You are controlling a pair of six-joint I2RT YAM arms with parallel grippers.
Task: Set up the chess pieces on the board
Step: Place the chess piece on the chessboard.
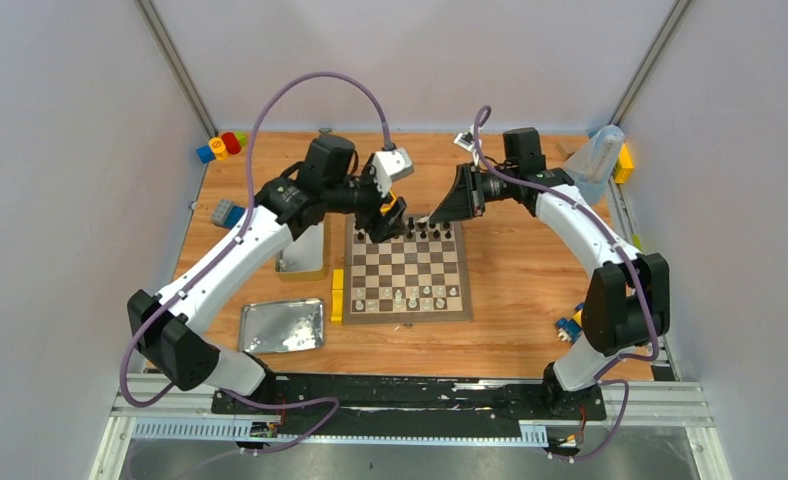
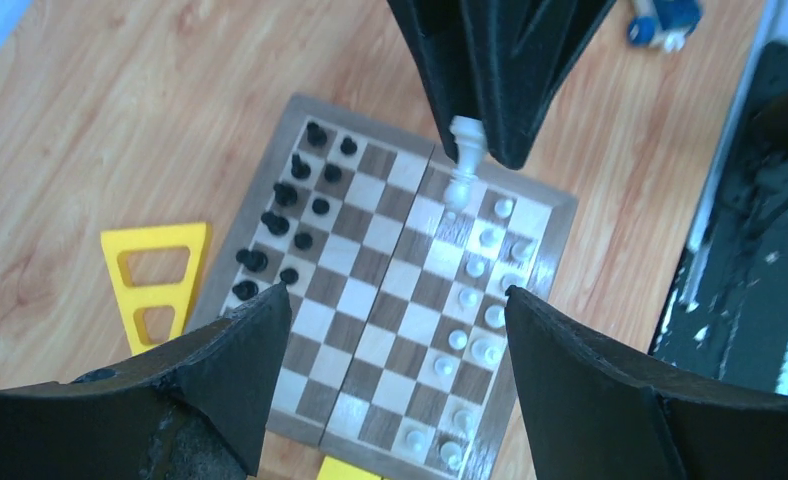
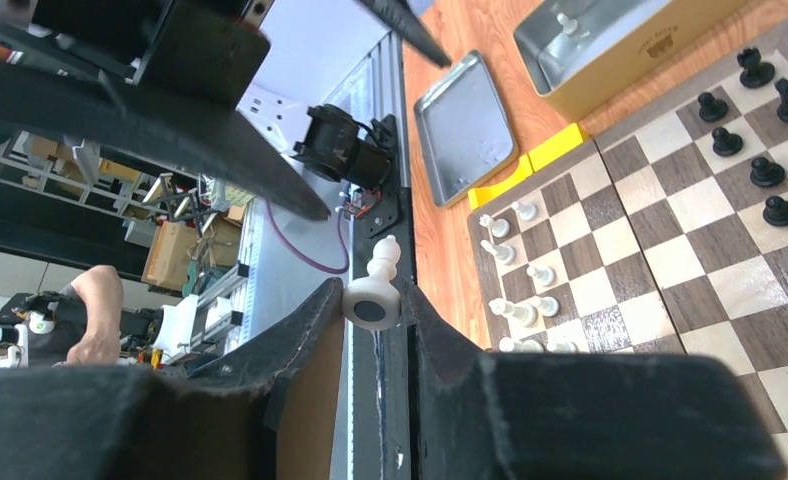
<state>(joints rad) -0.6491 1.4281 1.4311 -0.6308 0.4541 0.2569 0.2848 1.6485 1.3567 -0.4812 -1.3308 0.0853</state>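
Table [image 1: 515, 270], board [image 1: 410, 268] at its middle. Black pieces [image 1: 425, 232] fill the board's far rows, white rows [image 1: 410, 296] sit at the near edge. Left gripper [image 2: 395, 295] is wide open and empty over the far-left corner. Right gripper [image 3: 375, 293] is narrow, clamping a white piece [image 2: 462, 165] above the far edge, long axis roughly along the fingers. Likely target lies toward the near edge, so the right arm is nearer.

The wooden table [image 1: 520, 290] carries the board [image 1: 408, 272] at its middle, a yellow block [image 1: 337, 295] just beside the board's left edge, a flat metal tray [image 1: 282, 325] and a tin box [image 1: 308, 258] further left, and coloured blocks [image 1: 222, 146] in the far-left corner — plus a small blue object [image 1: 570, 328] near the right edge.
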